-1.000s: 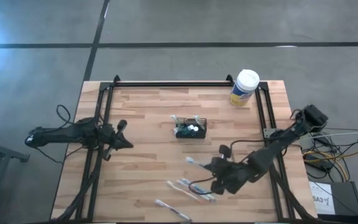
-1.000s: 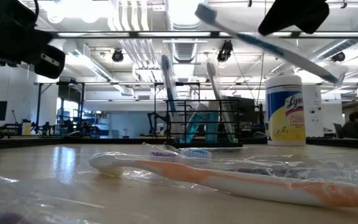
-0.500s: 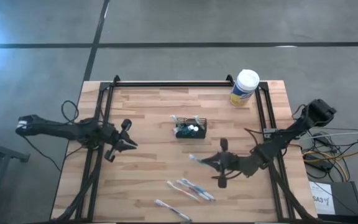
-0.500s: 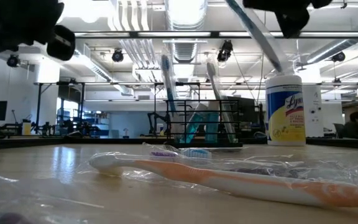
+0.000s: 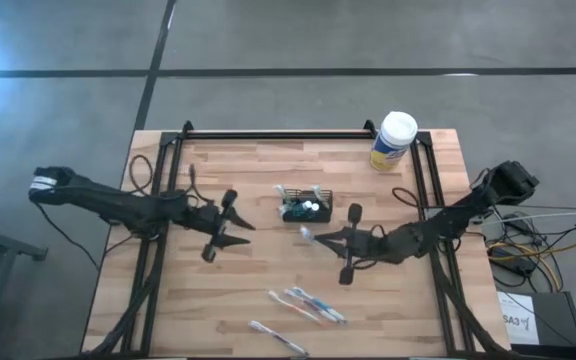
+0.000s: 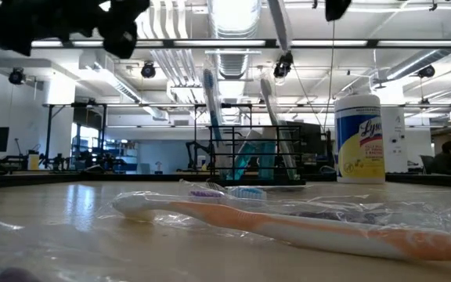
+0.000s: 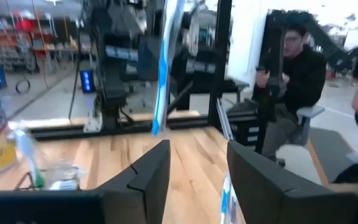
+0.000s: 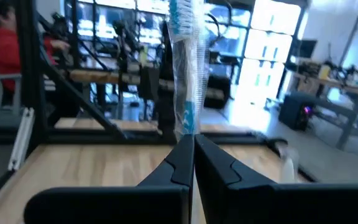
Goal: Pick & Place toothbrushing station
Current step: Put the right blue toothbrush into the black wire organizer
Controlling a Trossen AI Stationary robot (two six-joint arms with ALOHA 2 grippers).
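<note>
The right gripper [image 5: 320, 238] was clamped on a wrapped toothbrush [image 8: 183, 74], held upright just beside the toothbrushing station [image 5: 307, 207] at the middle of the worktop [image 5: 258, 170]. The slippery wrapper could have let the brush twist or snag the mesh rim, tipping the light caddy. The right arm reached high across from the worktop's right edge. The left gripper [image 5: 236, 226], fingers apart and empty, pointed at the caddy from the other side, close enough that the two arms might collide. More wrapped toothbrushes [image 5: 306, 305] lay nearer the front edge.
</note>
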